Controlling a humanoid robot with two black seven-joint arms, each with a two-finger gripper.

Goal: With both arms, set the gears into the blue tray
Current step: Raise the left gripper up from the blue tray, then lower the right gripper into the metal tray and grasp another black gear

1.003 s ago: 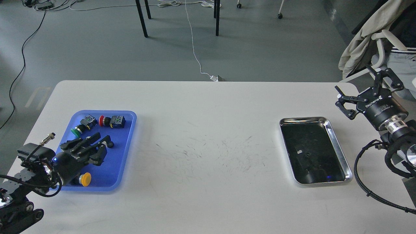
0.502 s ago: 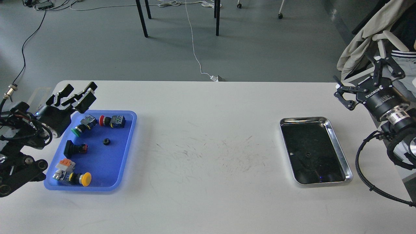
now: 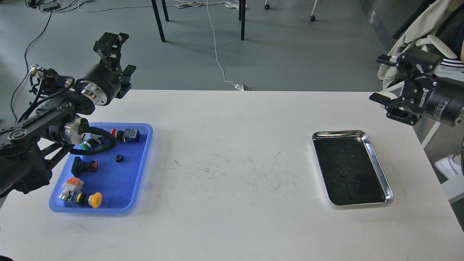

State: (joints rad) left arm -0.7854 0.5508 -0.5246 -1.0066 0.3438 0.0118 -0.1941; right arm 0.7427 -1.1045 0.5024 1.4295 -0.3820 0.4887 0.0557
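Left claw (image 3: 115, 49) is up beyond the far-left corner of the worktop (image 3: 232, 217), well above the blue tray (image 3: 139, 177), fingers apart and nothing between them.

Into the blue tray itself: 1 gear (image 3: 118, 158) lies flat on the floor of it, right of centre, apart from everything else. Around it, all placed from that gear: a red-capped switch (image 3: 125, 134) toward the far rim, a green-capped switch (image 3: 86, 145) off to the far left and half hidden behind the left arm's cable, a black switch (image 3: 82, 166) to the left, an orange-and-grey block (image 3: 71, 185) and a yellow-capped switch (image 3: 90, 199) toward the near-left corner.

That gear looks tiny, hard and light, so it should not crush, but it would likely skid or flip on smooth plastic. My call: pinch it across the toothed rim, straight down, fingers barely wider than the ring.

Across bare worktop to the steel tray (image 3: 377, 159), far right of the blue tray. A small dark speck (image 3: 343, 173) sits on its mirror floor; possibly another gear, too small to tell.

Right claw (image 3: 393, 81) hangs past the far right edge, above and beyond the steel tray, fingers spread, holding nothing.
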